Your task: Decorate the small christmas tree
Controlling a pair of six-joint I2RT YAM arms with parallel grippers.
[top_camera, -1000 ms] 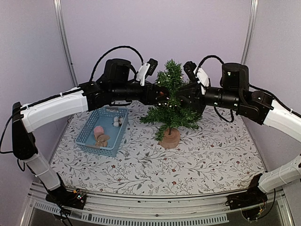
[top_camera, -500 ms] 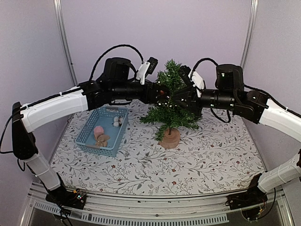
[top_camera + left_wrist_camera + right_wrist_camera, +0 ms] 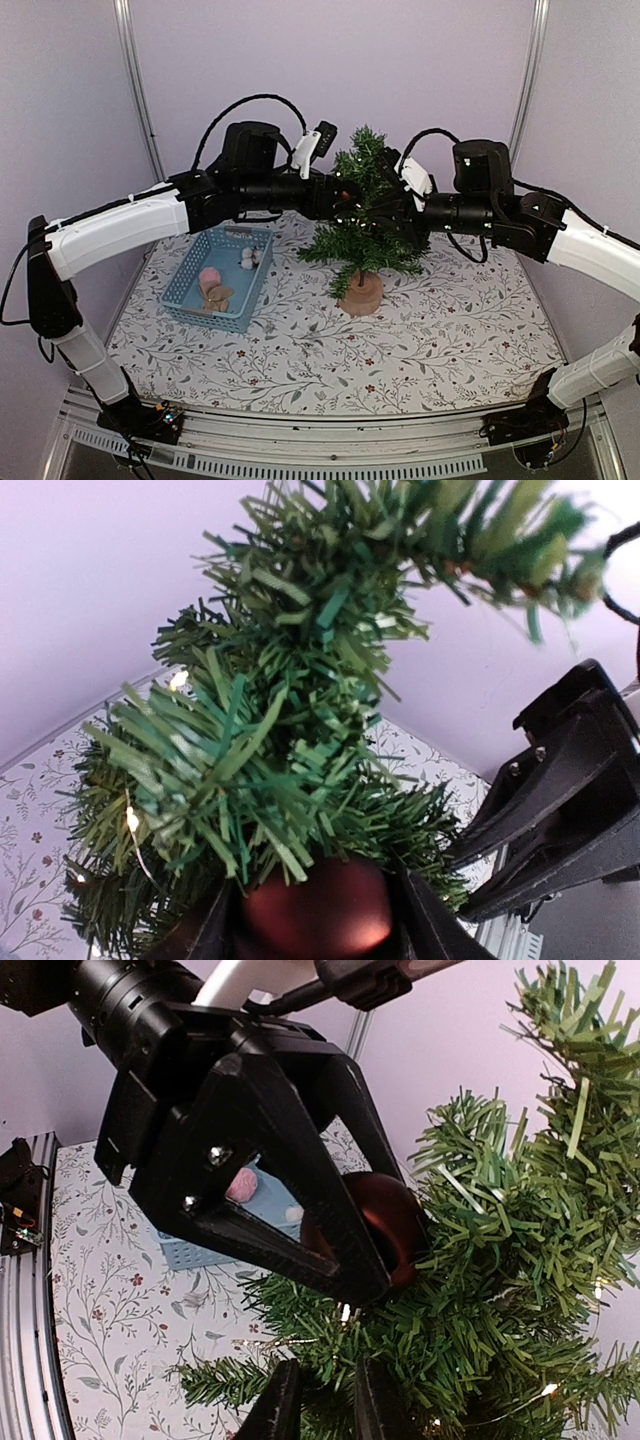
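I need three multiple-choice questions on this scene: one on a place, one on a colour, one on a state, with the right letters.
1. The blue plastic basket stands where from the small dark-green christmas tree? A left B right C behind
2. The shiny round ball in the left claw is: A gold B dark red C white
3. The left claw is: A open, empty B in the basket C shut on the ball
1 A: top view shows it left. 2 B: both wrist views show dark red. 3 C: its fingers clamp the ball.
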